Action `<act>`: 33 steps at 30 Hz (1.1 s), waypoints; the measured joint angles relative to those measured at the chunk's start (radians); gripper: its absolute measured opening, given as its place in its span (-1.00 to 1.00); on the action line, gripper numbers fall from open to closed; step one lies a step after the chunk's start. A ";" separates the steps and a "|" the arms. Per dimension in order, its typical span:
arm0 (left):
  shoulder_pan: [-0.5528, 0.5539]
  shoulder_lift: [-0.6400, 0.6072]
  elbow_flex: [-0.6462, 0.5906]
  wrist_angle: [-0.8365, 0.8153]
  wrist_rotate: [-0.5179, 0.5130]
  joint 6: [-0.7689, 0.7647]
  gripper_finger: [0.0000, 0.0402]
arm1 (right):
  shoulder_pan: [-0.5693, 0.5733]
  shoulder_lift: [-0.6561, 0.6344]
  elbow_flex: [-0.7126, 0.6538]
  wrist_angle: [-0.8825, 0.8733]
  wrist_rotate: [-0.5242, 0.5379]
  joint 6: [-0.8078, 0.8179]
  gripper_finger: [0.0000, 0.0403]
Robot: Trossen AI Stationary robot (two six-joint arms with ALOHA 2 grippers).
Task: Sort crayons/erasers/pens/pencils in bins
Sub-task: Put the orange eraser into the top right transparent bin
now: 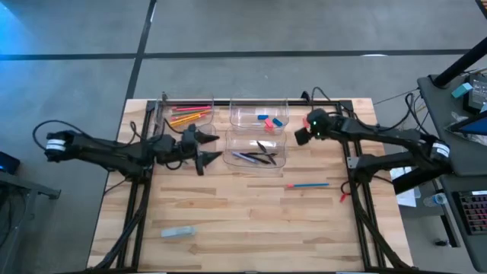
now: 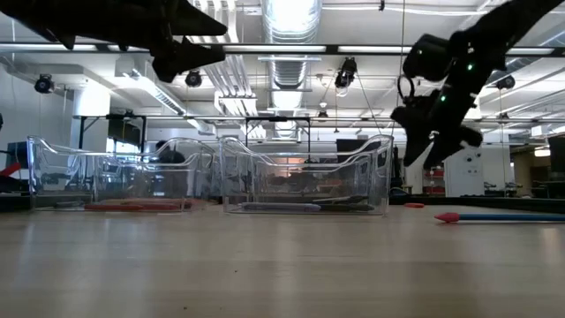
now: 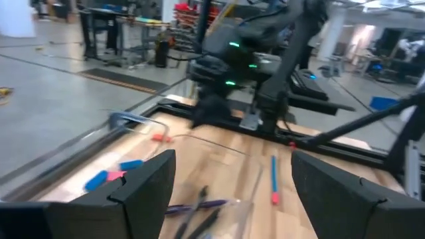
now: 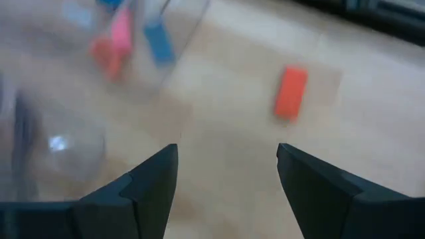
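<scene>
**Right tool beside the eraser bin, one pencil not yet sorted**

We saw the right tool [image 1: 307,127] hanging above the table [image 1: 228,228] just beside the clear plastic bin holding small blue and pink-red eraser blocks [image 1: 259,116]. Its fingers stood apart with nothing between them. In its wrist view a small orange-red block [image 4: 291,91] lay loose on the wood outside the bin wall. We judged that was why the tool sat there, low and aimed down for a pick.

The left tool [image 1: 209,148] hovered wide open and empty just beside the clear bin of slim dark pens [image 1: 257,151], probably waiting.

The clear bin of long orange, yellow and red pencils [image 1: 186,114] sat at the far left of the group. The bins stood close together so each sort was a short reach.

A long thin blue pencil with a red tip [image 1: 308,185] lay loose on the table, near the pen bin. A pale grey-blue flat block [image 1: 178,232] lay well apart at the near left; we couldn't tell what it was.
</scene>
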 joint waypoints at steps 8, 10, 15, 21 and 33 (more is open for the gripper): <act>-0.076 0.107 -0.001 0.131 0.001 0.001 0.41 | -0.174 0.115 -0.092 0.333 -0.016 -0.105 0.22; -0.078 0.108 -0.001 0.133 0.002 0.002 0.41 | -0.194 0.162 -0.086 0.326 0.008 -0.122 0.22; -0.078 0.103 -0.001 0.128 0.000 0.002 0.41 | -0.227 0.273 -0.076 0.333 0.053 -0.149 0.17; -0.080 0.103 -0.009 0.127 0.000 0.001 0.41 | -0.256 0.355 -0.063 0.359 0.060 -0.150 0.11; -0.079 0.103 -0.024 0.128 0.000 0.001 0.41 | -0.278 0.343 -0.062 0.447 0.059 -0.174 0.11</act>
